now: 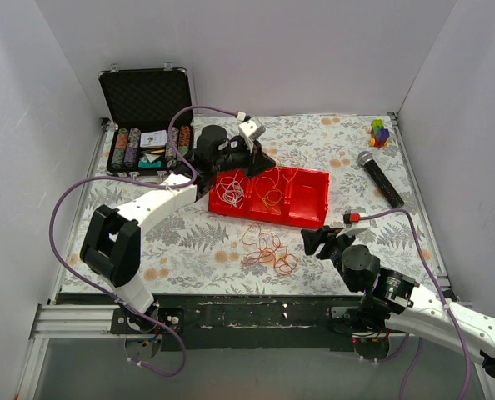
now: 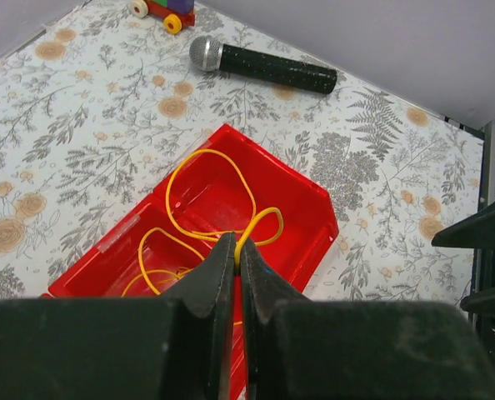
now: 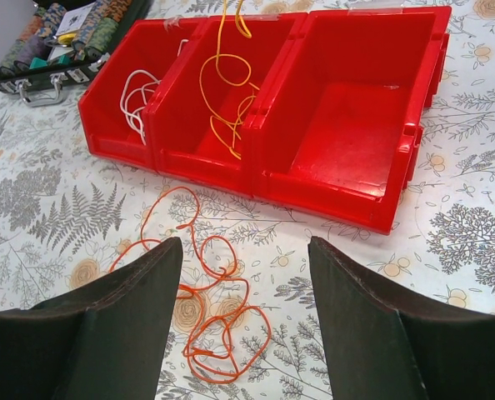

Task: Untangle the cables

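Observation:
A red three-compartment tray (image 1: 310, 200) sits mid-table. A white cable (image 1: 233, 192) lies in its left compartment. A yellow cable (image 1: 270, 190) hangs into the middle compartment. My left gripper (image 1: 262, 160) is above the tray's back edge, shut on the yellow cable (image 2: 251, 222), pinched at the fingertips (image 2: 237, 250). An orange cable lies in a loose clump on the table in front of the tray. My right gripper (image 1: 318, 242) is open and empty just right of the clump; its wrist view shows the orange cable (image 3: 223, 269) between the spread fingers (image 3: 245, 243).
An open black case of poker chips (image 1: 147, 125) stands at the back left. A black microphone (image 1: 381, 177) lies right of the tray. A small coloured toy (image 1: 380, 132) sits at the back right corner. The tray's right compartment (image 3: 347, 125) holds nothing.

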Robot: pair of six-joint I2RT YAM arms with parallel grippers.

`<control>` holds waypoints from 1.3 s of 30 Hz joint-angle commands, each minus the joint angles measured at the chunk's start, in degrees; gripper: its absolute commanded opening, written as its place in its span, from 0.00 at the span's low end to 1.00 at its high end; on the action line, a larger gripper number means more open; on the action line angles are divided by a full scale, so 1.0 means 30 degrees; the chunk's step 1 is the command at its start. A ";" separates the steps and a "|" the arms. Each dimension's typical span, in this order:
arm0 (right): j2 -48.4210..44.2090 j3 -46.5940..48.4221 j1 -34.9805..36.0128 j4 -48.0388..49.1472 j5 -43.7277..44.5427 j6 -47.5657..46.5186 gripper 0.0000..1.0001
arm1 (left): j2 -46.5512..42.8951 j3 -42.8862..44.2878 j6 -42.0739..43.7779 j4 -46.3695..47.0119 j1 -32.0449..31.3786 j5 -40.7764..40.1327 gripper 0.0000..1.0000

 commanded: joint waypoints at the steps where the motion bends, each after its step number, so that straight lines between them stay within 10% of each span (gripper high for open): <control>1: -0.0189 0.0941 0.0026 0.0743 0.0718 -0.0337 0.70 | -0.0832 -0.1074 0.1078 -0.1025 -0.0106 -0.1343 0.00; 7: -0.0161 0.0766 -0.0003 0.0830 0.0923 -0.0249 0.71 | -0.0129 -0.2276 0.5093 -0.1351 -0.1072 -0.8669 0.00; 24: 0.0250 0.1029 -0.0091 0.1066 0.0865 -0.0395 0.71 | 0.3971 0.0943 0.7614 -0.4218 -0.2801 -0.7446 0.00; 31: 0.0221 0.1292 -0.0120 0.0715 0.0777 -0.0366 0.72 | 0.4297 0.2174 0.7616 -0.6328 -0.2977 -0.6681 0.26; 35: 0.0191 0.1322 -0.0120 0.0626 0.0777 -0.0483 0.72 | 0.2747 0.1883 0.7674 -0.6827 -0.2976 -0.6477 0.61; 39: 0.0396 0.1322 -0.0120 0.0422 0.0601 -0.0280 0.72 | 0.0055 0.1035 0.8172 -0.7736 -0.2948 -0.5862 0.67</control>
